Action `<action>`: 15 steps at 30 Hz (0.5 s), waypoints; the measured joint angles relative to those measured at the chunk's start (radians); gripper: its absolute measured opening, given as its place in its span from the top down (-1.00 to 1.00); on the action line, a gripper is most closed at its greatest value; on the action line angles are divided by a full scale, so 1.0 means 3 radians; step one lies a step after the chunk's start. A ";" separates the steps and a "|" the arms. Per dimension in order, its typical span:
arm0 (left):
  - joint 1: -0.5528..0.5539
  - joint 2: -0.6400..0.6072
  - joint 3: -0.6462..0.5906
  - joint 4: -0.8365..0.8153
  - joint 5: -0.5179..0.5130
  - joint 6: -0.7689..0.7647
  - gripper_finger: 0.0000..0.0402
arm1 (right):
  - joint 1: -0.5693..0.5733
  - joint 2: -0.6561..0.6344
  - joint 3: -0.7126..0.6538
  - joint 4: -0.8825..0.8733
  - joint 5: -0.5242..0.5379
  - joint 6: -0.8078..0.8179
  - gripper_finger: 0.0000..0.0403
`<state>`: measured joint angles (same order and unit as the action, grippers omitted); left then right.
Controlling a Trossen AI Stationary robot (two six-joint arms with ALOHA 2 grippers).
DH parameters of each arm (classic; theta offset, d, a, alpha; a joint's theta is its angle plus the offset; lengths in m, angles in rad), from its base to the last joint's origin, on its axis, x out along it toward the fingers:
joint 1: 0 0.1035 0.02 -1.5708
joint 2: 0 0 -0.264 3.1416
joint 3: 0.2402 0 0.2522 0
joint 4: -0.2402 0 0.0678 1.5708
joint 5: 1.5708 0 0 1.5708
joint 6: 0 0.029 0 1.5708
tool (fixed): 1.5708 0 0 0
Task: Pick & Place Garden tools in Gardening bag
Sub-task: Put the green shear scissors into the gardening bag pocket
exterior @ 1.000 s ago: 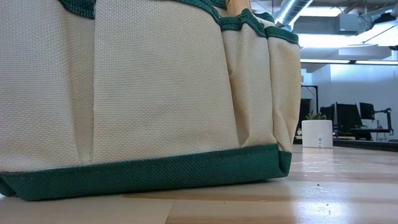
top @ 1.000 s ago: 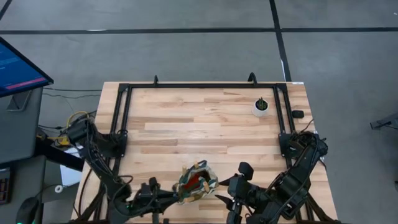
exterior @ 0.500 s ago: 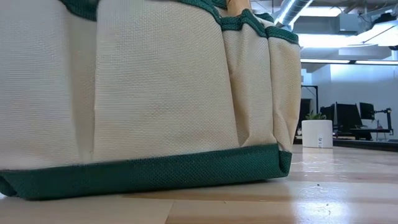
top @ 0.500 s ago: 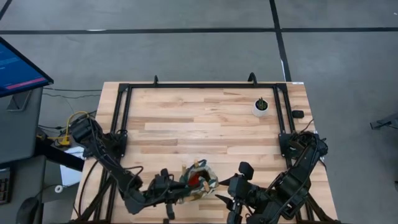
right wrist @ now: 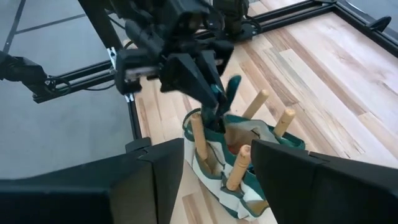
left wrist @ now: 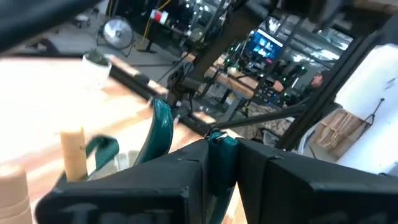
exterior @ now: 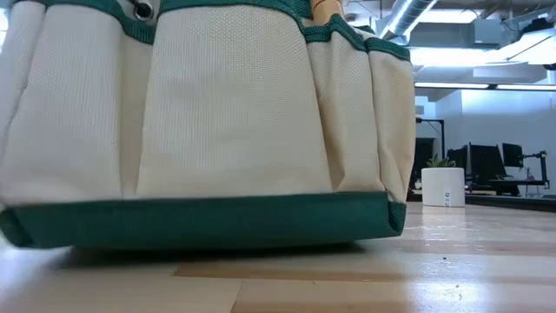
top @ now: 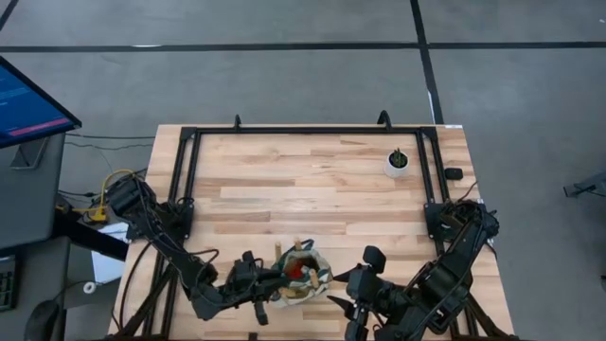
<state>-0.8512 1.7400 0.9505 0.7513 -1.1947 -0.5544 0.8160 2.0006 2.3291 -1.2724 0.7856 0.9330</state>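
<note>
Left gripper (right wrist: 208,102): clenched on green pruning shears (right wrist: 225,93), above gardening bag (right wrist: 249,177) (wooden handles inside).
Right gripper (top: 352,296): released, beside bag.

The left gripper (top: 272,282), which a second ago sat lower and farther left of the gardening bag (exterior: 200,139), now reaches over the bag's left rim, its fingers (left wrist: 224,163) closed on green pruning shears (left wrist: 163,127). Seen from bench level, the bag is now tipped, its green bottom band lifted off the table at the near left.
</note>
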 joint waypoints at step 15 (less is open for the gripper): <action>-0.0641 -0.0541 0.0004 0.0134 -0.0355 0.0941 0.83 | -0.0003 0.0000 0.0000 0.0001 -0.0001 0.0000 0.11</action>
<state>-1.0434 1.5778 0.9516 0.7914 -1.3013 -0.2721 0.8150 2.0006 2.3291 -1.2720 0.7854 0.9329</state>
